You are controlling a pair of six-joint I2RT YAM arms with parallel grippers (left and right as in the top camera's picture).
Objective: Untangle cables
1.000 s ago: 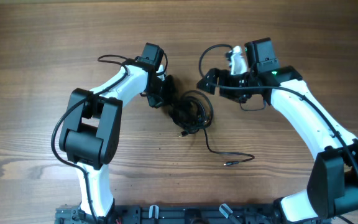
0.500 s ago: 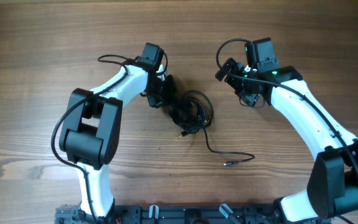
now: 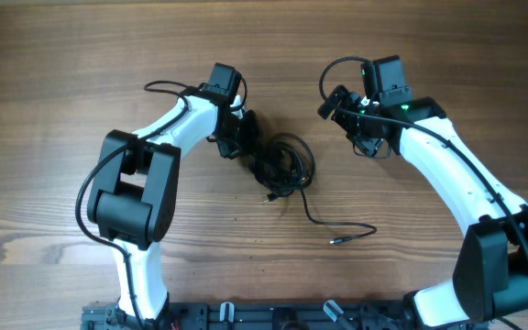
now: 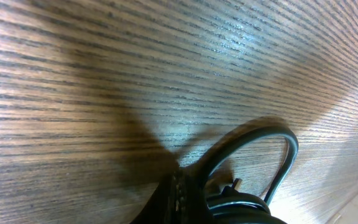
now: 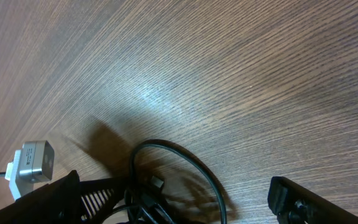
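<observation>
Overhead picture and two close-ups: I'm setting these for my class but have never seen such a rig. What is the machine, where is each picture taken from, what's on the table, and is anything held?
These are two robot arms, each ending in a two-finger gripper. The wide picture looks straight down from above; the close-ups come from cameras on the wrists. On the wooden table lies a tangle of thin black cables, one plug end trailing loose. The left gripper is shut at the tangle's edge, seemingly pinching a strand. The right gripper is open, holding nothing.
</observation>
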